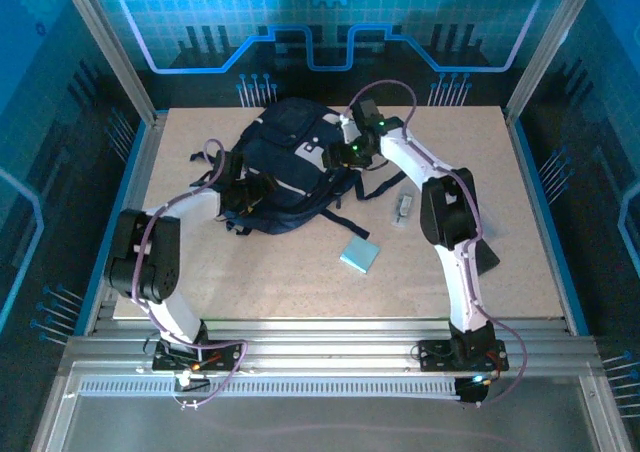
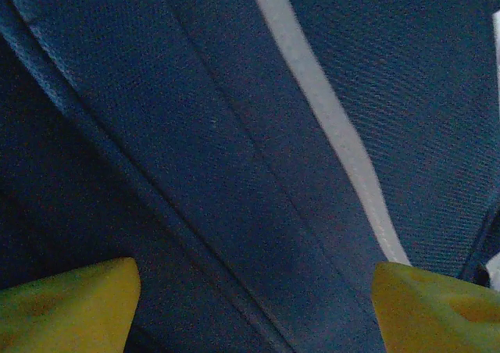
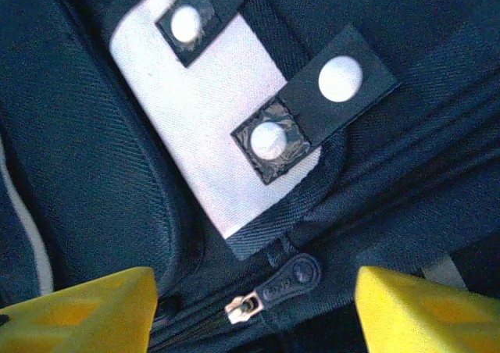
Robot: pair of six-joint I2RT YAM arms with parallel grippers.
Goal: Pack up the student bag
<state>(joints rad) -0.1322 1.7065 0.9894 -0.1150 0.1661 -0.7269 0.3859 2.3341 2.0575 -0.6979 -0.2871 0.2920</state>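
The student bag [image 1: 290, 167], navy with pale stripes, lies flat at the back middle of the table. My left gripper [image 1: 248, 194] hovers over its near left edge. In the left wrist view the yellow fingertips [image 2: 70, 306] stand wide apart above navy fabric with a pale stripe [image 2: 328, 119], and this gripper [image 2: 254, 318] is open. My right gripper [image 1: 335, 155] is over the bag's right side. It [image 3: 254, 314] is open too, its fingers [image 3: 430, 310] straddling a black zip pull [image 3: 285, 284] just below a white patch [image 3: 211, 126] with snap tabs.
A light blue book [image 1: 359, 256] lies on the table in front of the bag. A small grey object [image 1: 403, 208] rests to the right of the bag's strap. A dark flat item [image 1: 490, 257] lies by the right arm. Metal frame posts border the table.
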